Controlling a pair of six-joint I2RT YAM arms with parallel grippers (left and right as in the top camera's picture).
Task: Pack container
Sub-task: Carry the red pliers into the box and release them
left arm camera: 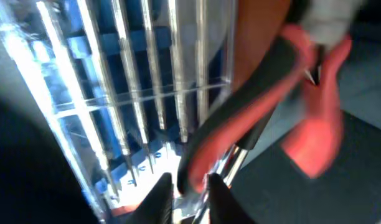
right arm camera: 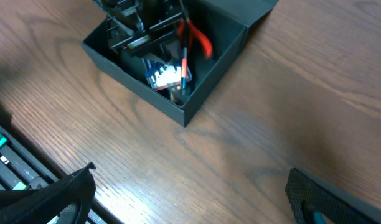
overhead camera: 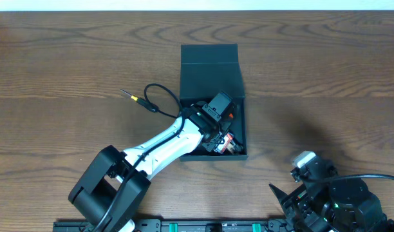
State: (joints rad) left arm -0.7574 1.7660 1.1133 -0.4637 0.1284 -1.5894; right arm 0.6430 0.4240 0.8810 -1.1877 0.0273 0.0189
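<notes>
The container is a dark teal-black box standing open at the table's middle, with its flap lid folded back. It also shows in the right wrist view. My left gripper is down inside it. In the left wrist view its jaws are closed narrowly on the end of a handle of red-and-black pliers. A clear case of metal bits lies beside the pliers in the box. My right gripper is wide open and empty, above bare table in front of the box.
A black cable with a yellowish tip lies on the wood left of the container. The right arm's base sits at the front right. A rail runs along the table's near edge.
</notes>
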